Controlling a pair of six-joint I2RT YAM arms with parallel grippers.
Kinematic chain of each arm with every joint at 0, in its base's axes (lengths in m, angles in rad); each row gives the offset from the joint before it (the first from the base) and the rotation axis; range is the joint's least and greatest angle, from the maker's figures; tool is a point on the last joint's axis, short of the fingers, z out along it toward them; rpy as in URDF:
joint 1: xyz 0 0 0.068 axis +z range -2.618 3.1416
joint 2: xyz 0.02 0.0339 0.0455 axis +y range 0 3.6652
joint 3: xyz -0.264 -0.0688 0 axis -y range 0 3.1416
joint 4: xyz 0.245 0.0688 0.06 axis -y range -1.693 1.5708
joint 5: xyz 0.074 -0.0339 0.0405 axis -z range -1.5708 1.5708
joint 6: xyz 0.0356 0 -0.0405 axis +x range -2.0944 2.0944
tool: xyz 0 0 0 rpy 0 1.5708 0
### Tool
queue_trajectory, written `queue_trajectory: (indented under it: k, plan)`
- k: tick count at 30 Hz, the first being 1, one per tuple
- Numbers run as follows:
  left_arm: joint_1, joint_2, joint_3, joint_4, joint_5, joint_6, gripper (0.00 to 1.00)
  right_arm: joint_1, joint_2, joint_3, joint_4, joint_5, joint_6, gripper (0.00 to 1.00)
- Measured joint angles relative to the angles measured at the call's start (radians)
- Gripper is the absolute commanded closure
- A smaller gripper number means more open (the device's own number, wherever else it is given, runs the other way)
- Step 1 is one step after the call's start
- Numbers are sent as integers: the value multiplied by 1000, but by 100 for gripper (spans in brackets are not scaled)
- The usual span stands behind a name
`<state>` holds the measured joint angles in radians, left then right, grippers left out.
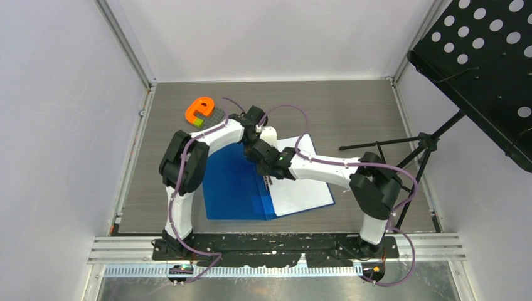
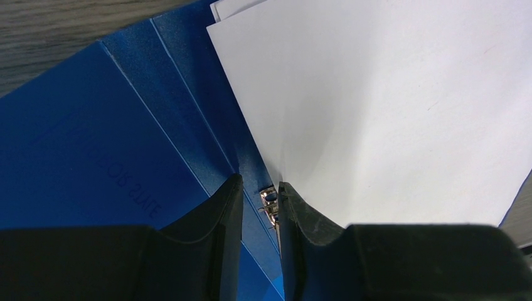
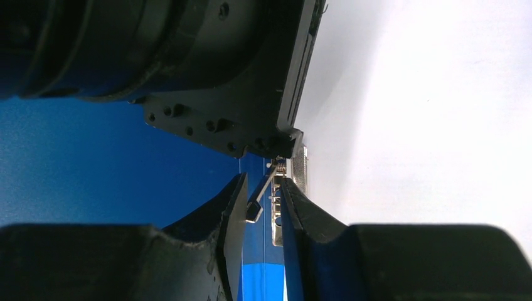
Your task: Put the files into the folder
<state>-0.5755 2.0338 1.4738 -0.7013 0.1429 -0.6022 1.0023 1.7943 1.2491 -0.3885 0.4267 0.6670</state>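
The blue folder (image 1: 232,188) lies open on the table, with the white files (image 1: 301,188) on its right half. Both grippers meet over the spine. My left gripper (image 1: 260,145) points down at the metal clip (image 2: 270,199). Its jaws (image 2: 258,185) stand a narrow gap apart, and the clip's end lies beside the right finger, not squeezed. My right gripper (image 1: 266,164) faces it from the near side. Its jaws (image 3: 258,182) are also narrowly apart, straddling the raised clip lever (image 3: 260,200). The lever's tip touches the left finger (image 3: 235,200). The files (image 2: 389,106) lie right of the clip.
An orange letter-shaped piece (image 1: 199,110) on a grey plate lies at the back left of the table. A black perforated music stand (image 1: 483,56) overhangs the right side, and its tripod legs (image 1: 389,145) reach onto the table edge. Walls enclose three sides.
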Motion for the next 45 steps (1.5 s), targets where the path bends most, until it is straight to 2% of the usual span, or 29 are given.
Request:
queue_trajectory:
  k: [17, 24, 37, 45]
  plan:
    - [1, 24, 25, -25, -1, 0, 74, 18, -21, -79, 26, -43, 2, 84]
    - [0, 40, 48, -43, -2, 0, 74, 19, -63, -132, 29, -44, 13, 88]
    - [0, 106, 163, -145, -51, 8, 76, 19, -85, -195, 90, -76, 10, 89]
    - [0, 154, 244, -224, -79, 26, 77, 26, -85, -206, 101, -90, -18, 83]
